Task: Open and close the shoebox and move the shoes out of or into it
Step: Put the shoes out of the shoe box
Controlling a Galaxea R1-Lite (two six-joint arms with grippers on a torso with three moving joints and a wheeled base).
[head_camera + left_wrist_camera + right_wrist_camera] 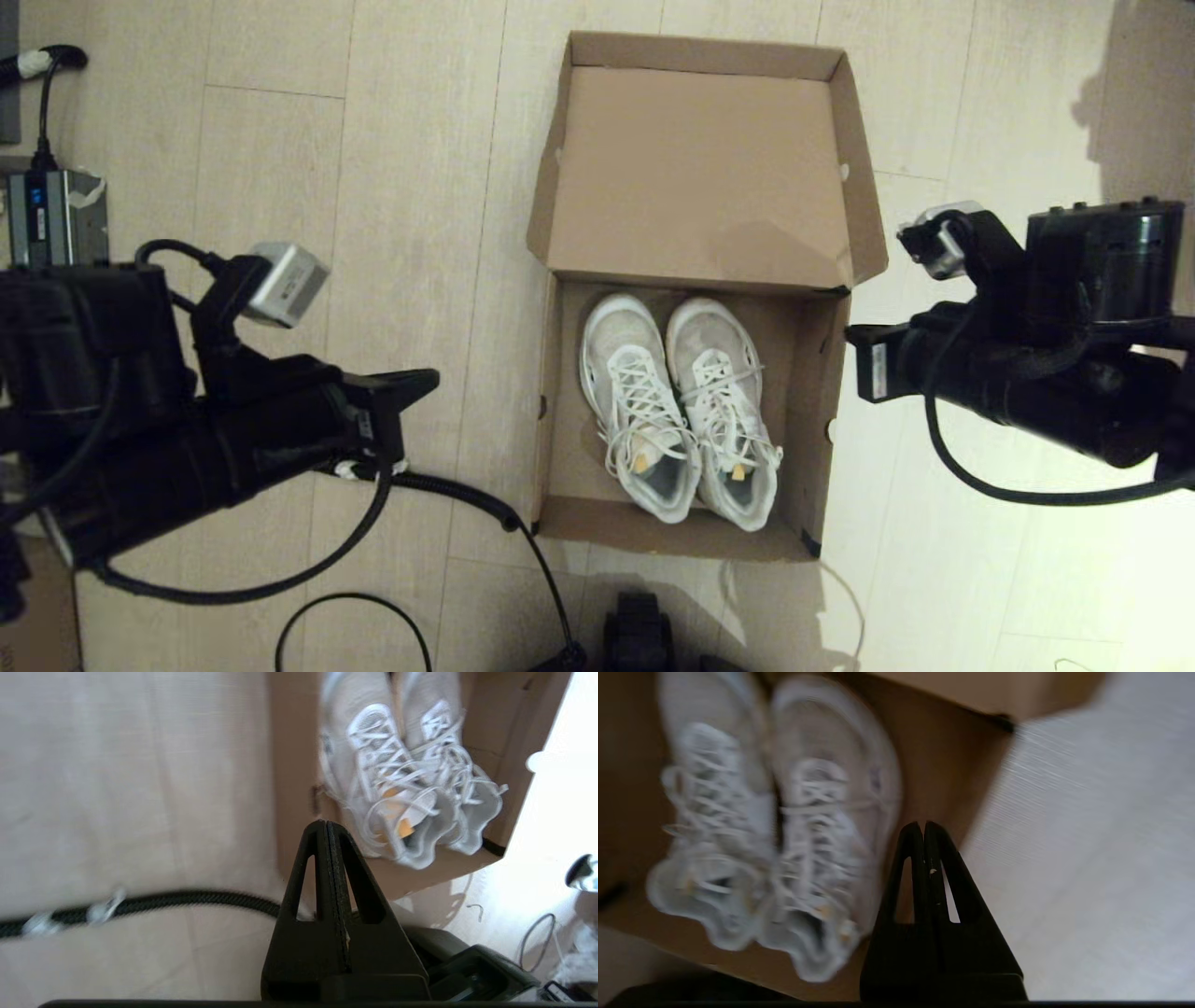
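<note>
The shoebox [557,411] sits open on the floor, its lid [700,168] folded back flat at the far side. The two white sneakers [677,411] lie side by side inside, toes toward the lid. My left gripper [431,377] hovers left of the box, shut and empty, its tip [325,823] near the box's left wall [294,788] and the shoes [402,774]. My right gripper [850,338] hangs just outside the box's right wall, also shut and empty. In the right wrist view its tip [923,825] sits over that wall [952,774], beside the shoes [784,826].
A black coiled cable [467,495] runs across the pale wood floor toward the box's near left corner. A grey device [51,219] stands at the far left. A brown cardboard edge [37,625] shows at the bottom left, and my dark base [639,635] at the bottom centre.
</note>
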